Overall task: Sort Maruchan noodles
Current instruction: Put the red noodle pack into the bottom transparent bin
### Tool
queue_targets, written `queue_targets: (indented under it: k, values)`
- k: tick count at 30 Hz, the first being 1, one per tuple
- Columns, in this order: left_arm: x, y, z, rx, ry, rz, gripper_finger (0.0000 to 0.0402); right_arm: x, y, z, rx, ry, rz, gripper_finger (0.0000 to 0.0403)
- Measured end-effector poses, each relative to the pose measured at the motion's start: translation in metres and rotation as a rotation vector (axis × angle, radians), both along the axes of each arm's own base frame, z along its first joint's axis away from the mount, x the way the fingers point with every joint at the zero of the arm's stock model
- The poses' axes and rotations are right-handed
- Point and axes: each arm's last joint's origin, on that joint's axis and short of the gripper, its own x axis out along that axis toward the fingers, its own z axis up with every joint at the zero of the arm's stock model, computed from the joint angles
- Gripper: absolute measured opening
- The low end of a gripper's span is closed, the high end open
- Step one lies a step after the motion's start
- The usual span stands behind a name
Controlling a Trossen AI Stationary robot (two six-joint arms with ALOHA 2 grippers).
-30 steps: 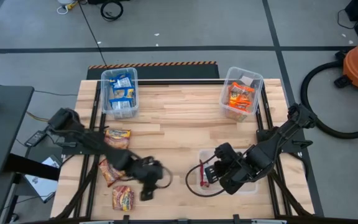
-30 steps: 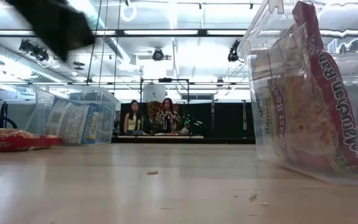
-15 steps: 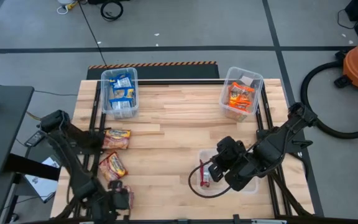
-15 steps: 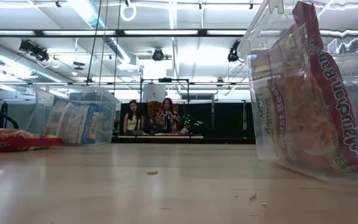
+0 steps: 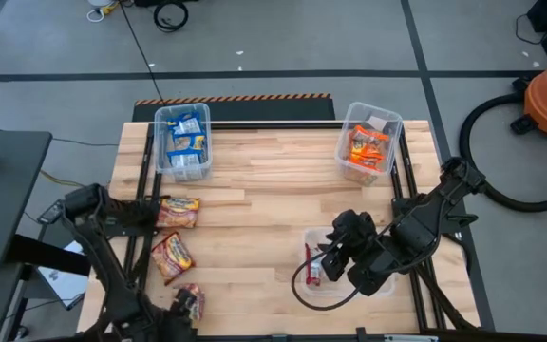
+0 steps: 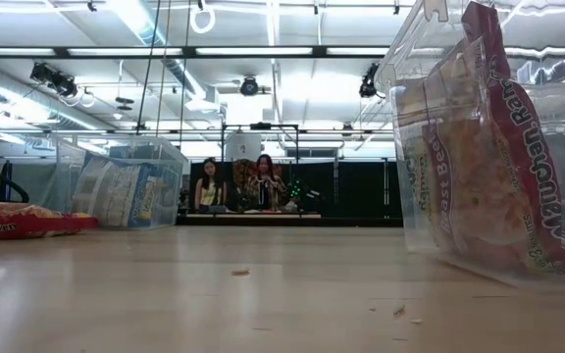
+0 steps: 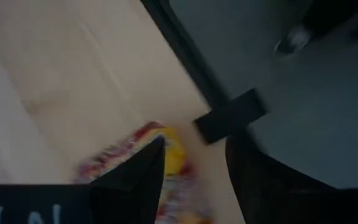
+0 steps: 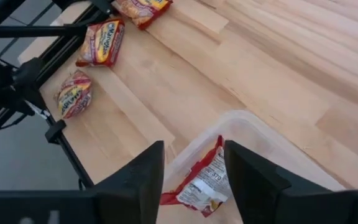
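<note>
Right pincer [image 8: 193, 180] open above crinkly red packet [image 8: 199, 185] in clear bin [image 8: 272, 140].

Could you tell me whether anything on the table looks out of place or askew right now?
One thing stands out: the red packet in the near clear bin stands on edge, leaning against the bin's wall, rather than lying flat. The right pincer hangs open above it. Three packets lie loose and crooked near the table's left edge, unsorted.

arms: two, dark, jointed segments
left gripper [image 7: 194, 177]: two black tapered fingers
right gripper [image 8: 194, 177]: two black flat fingers
cable: black loop [image 5: 297, 280] near the right wrist
</note>
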Motion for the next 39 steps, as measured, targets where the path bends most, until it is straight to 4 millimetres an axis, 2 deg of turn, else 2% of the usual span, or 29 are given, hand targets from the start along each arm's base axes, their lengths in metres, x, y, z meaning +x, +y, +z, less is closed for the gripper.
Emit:
queue_targets:
  k: [4,8,13,19,23,29,33,39]
  values:
    - [0.009,0.005,-0.004,0.118,-0.058,-0.122,0.0176,0.000,0.000,0.000,0.005,-0.002,-0.008,0.0192]
    - [0.027,0.014,-0.007,0.093,0.014,-0.109,0.0183,0.001,0.001,0.000,0.020,-0.013,-0.008,0.0205]
    - [0.045,0.019,-0.022,0.111,0.079,-0.153,0.0211,0.001,0.002,0.001,0.046,-0.020,-0.021,0.0216]
    - [0.061,0.024,-0.037,0.063,0.186,-0.142,0.0244,0.000,0.004,0.000,0.092,0.005,-0.011,0.0218]
    - [0.072,0.031,-0.043,0.055,0.218,-0.114,0.0249,0.002,0.005,0.001,0.108,-0.017,-0.008,0.0218]
    - [0.077,0.035,-0.061,0.076,0.316,-0.205,0.0240,0.006,0.008,0.004,0.119,-0.057,0.023,0.0218]
    - [0.081,0.038,-0.063,0.069,0.339,-0.199,0.0226,0.007,0.009,0.005,0.127,-0.071,0.031,0.0218]
    - [0.083,0.042,-0.063,0.061,0.374,-0.189,0.0168,0.007,0.009,0.005,0.119,-0.066,0.042,0.0218]
